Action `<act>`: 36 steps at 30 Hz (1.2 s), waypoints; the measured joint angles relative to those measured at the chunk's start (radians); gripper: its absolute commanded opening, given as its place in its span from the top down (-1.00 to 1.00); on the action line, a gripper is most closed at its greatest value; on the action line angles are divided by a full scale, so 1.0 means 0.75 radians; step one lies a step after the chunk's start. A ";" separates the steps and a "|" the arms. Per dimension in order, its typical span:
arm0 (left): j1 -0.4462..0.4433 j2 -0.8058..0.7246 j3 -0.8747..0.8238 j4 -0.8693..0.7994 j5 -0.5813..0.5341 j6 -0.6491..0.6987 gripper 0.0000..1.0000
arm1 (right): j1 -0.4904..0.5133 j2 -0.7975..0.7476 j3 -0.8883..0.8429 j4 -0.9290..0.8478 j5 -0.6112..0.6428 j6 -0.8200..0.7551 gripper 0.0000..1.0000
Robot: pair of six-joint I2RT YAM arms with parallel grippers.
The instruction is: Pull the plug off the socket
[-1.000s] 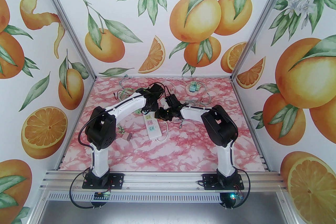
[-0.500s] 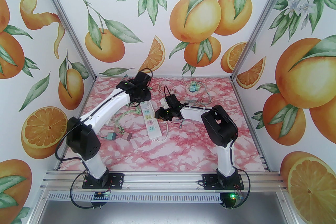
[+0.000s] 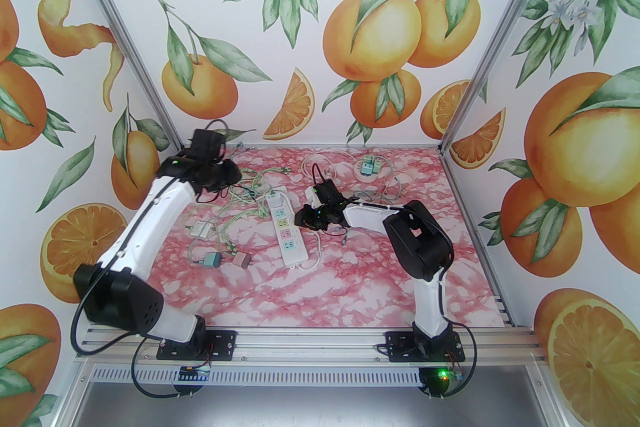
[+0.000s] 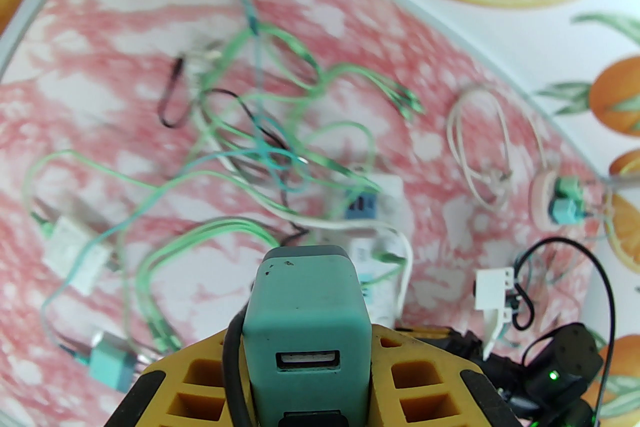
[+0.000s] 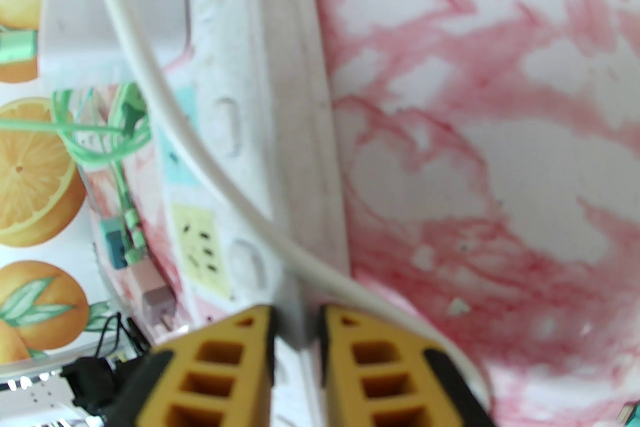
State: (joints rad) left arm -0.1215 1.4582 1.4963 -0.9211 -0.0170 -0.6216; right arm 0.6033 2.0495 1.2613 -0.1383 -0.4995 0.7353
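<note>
Left arm (image 3: 150,220) has swung back and left, carrying the teal plug (image 4: 305,285) off the strip (image 3: 286,235); its wrist view shows the left gripper (image 4: 307,345) clamped on it. Right gripper (image 5: 297,320) pinches the strip's edge tight. Top view: 2 arms, 1 strip, 3 chargers (image 3: 212,260) lying left of it.

Wallpaper (image 3: 320,14) of oranges, leaves and blossoms covers three walls, joined by silvery metal posts (image 3: 127,39). The tabletop (image 3: 325,295) is pink marble, evenly lit.

Tangled green cables (image 3: 244,214) crowd left of the power strip (image 3: 285,233)
</note>
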 measured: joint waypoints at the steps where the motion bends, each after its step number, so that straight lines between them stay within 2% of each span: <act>1: 0.037 -0.026 -0.006 -0.004 0.011 0.005 0.47 | 0.001 0.000 0.000 -0.001 0.002 0.000 0.57; 6: 0.155 -0.158 -0.053 -0.004 0.053 0.025 0.47 | 0.002 -0.001 -0.001 -0.001 0.005 0.000 0.57; 11: 0.160 -0.265 -0.178 -0.002 0.120 0.019 0.47 | 0.006 -0.002 0.000 -0.002 0.011 -0.002 0.57; 19: 0.147 -0.424 -0.563 0.039 0.256 -0.081 0.46 | 0.007 -0.004 0.000 -0.007 0.018 -0.004 0.57; 26: 0.025 -0.526 -0.870 0.173 0.334 -0.211 0.45 | 0.012 -0.005 0.008 -0.021 0.030 -0.015 0.57; 36: -0.262 -0.614 -1.210 0.364 0.347 -0.430 0.42 | 0.016 -0.008 0.008 -0.023 0.041 -0.015 0.57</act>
State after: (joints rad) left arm -0.3180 0.9977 0.5892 -0.6483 0.2432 -0.9440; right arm 0.6151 2.0438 1.2671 -0.1558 -0.4686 0.7238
